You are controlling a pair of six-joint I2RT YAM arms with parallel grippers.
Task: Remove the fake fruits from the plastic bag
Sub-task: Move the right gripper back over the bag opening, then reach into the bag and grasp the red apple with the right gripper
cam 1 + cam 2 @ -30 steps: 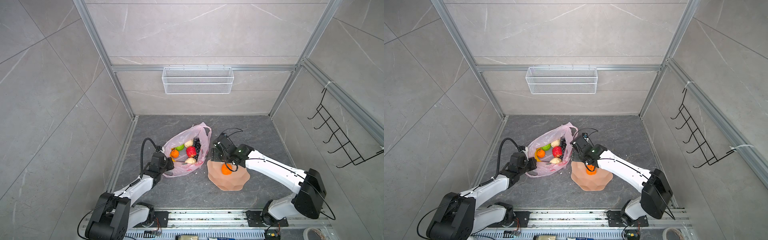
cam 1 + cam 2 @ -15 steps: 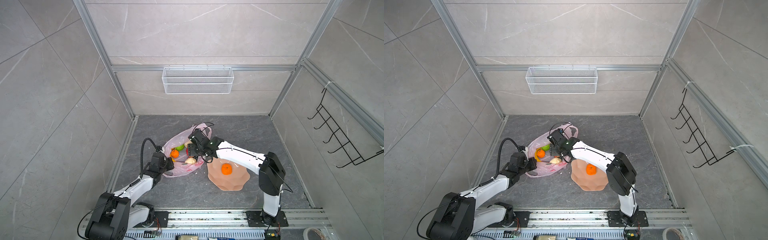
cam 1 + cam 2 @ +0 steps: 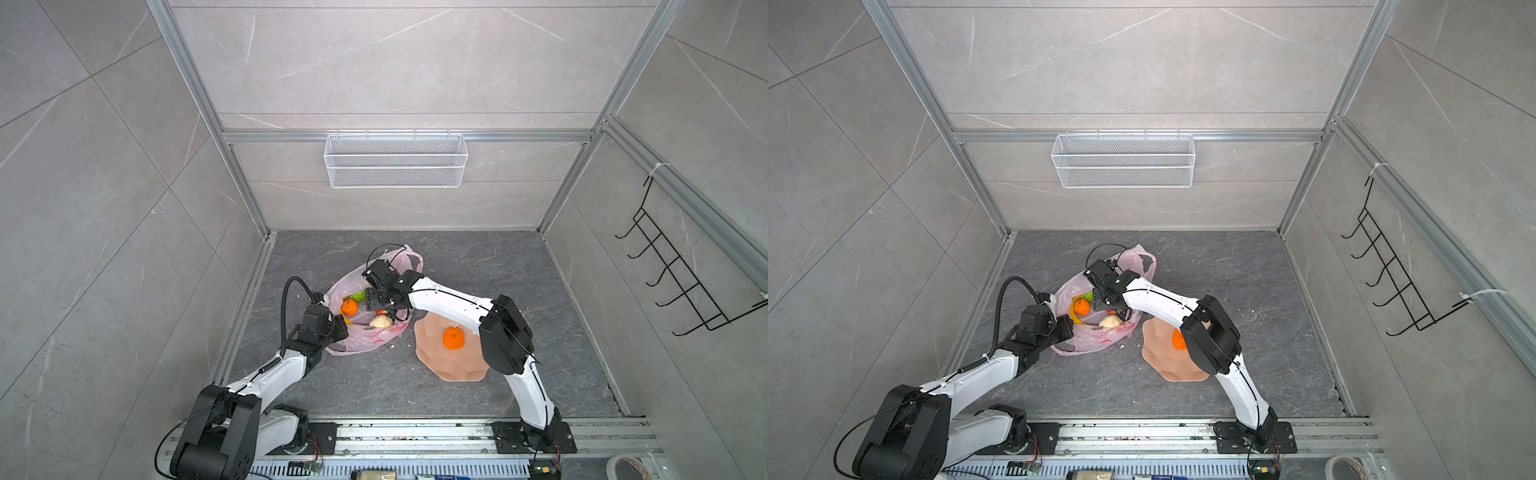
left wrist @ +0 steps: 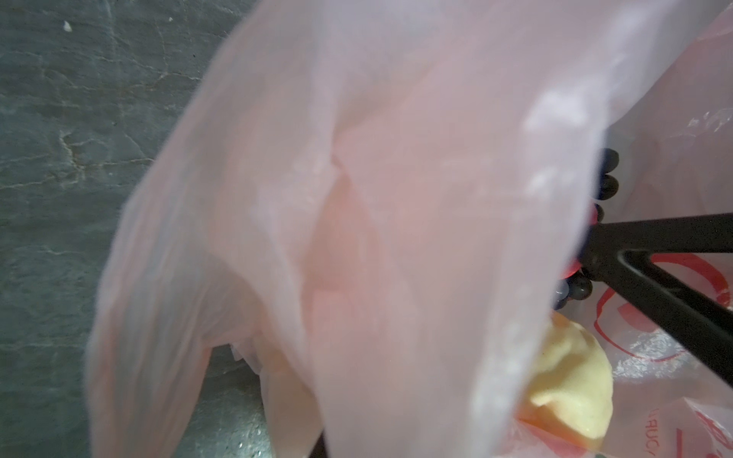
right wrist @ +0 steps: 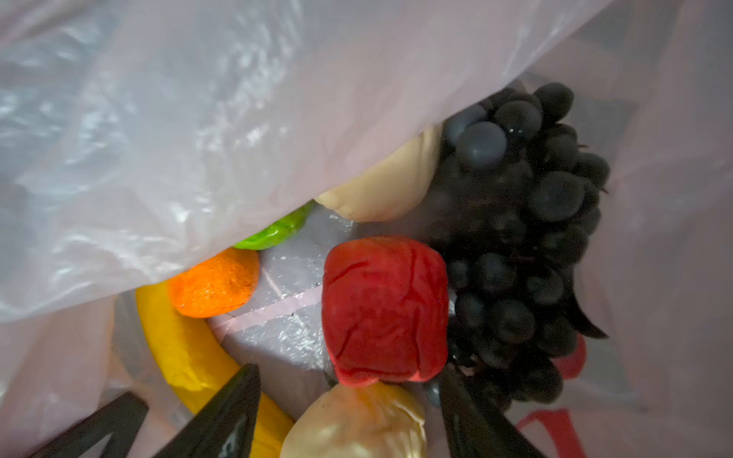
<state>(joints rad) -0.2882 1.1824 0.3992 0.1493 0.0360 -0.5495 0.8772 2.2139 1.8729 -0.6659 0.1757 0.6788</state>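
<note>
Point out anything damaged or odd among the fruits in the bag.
The red fruit looks crumpled: deep creases cross its skin and it is boxy, not round. The beige fruit beside it is wrinkled too.

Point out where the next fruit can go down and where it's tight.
Free: the near half of the plate, below its orange; bare floor between plate, plastic bag and front rail; floor behind the bag toward the back wall. Crowded: the bag's mouth, full of fruit with the open right gripper inside and the left gripper pinching its rim.
</note>
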